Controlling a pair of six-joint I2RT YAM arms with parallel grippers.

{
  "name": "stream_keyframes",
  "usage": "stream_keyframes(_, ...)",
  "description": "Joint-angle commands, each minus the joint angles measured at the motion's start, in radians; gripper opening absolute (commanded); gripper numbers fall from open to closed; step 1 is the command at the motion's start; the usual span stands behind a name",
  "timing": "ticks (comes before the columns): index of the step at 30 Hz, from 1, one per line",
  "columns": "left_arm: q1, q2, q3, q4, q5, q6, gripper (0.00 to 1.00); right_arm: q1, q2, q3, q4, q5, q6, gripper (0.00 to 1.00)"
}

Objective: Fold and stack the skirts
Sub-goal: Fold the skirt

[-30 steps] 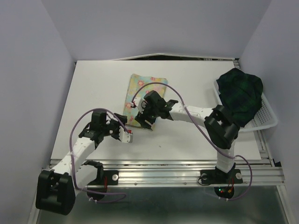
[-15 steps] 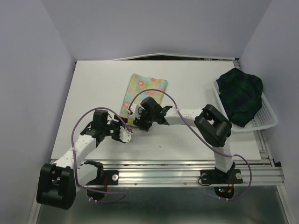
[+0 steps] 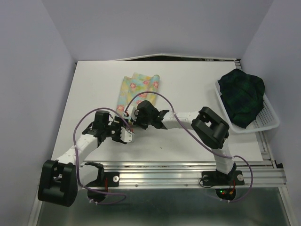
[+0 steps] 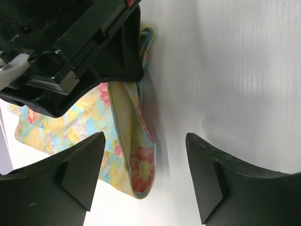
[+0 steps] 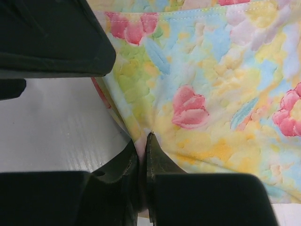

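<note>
While the right gripper (image 5: 142,141) sits with its two fingers pressed together on a pinch of the pale yellow floral skirt (image 3: 140,87), I see that cloth bunched into a rumpled fold a little left of the middle of the white table (image 3: 94,84). A fold at its near edge rises into the closed fingers. My left gripper (image 4: 145,146) hangs just on the near side of that edge, its fingers spread wide and holding nothing. In the left wrist view the skirt's near corner shows between them. The dark plaid skirt (image 3: 242,94) lies heaped in the white mesh basket (image 3: 268,120) at the table's right edge, well apart from both grippers.
</note>
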Motion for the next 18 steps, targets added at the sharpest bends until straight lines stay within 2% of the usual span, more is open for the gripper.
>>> stream_keyframes(1, 0.008, 0.026, -0.001, 0.117, -0.018, -0.088, 0.81, -0.016, 0.004, 0.012, -0.218, -0.065, 0.092, 0.01)
stream_keyframes(3, 0.011, 0.032, -0.011, 0.183, -0.03, -0.119, 0.81, -0.016, -0.004, 0.044, -0.25, -0.097, 0.103, 0.01)
stream_keyframes(9, 0.014, 0.039, -0.027, 0.211, -0.033, -0.08, 0.81, -0.025, -0.027, 0.05, -0.264, -0.151, 0.131, 0.01)
stream_keyframes(18, 0.016, 0.037, -0.011, 0.09, -0.004, 0.044, 0.81, -0.065, 0.001, 0.153, -0.33, -0.283, 0.223, 0.01)
